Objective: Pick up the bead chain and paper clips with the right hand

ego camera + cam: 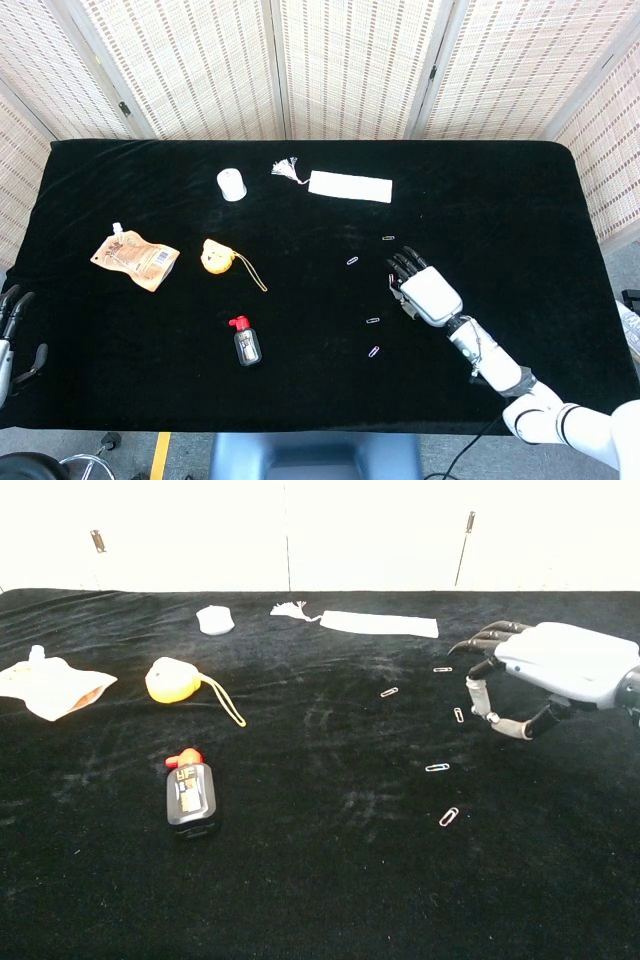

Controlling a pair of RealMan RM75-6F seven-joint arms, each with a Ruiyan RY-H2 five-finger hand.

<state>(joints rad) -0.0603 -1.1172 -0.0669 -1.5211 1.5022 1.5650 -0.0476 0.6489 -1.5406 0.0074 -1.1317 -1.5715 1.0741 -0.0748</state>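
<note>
The right hand (545, 680) hovers low over the right part of the black cloth-covered tabletop (520, 200). Its dark fingers (490, 635) are curved downward and apart, with the thumb bent under, and it holds nothing. Of the left hand (15, 335) only a part shows at the left edge of the head view; I cannot tell how its fingers stand.

Five small metal paper clips (449, 816) lie flat and scattered on the cloth just beside and in front of the right hand: one near its fingertips, one under its thumb side, the others a little nearer to the camera and to the left. The thin yellow bead chain (225, 702) lies well apart, left of the centre, joined to a yellow rounded charm (172, 678).

I judge the clips to be very light, stiff, thin and smooth. Lying flat on soft cloth they give almost no edge, so a pinch of thumb against one fingertip, pressing slightly into the cloth, seems the best hold. The chain should be limp and light; it will sag, so taking it near the charm, or the charm itself, seems safer.
</note>
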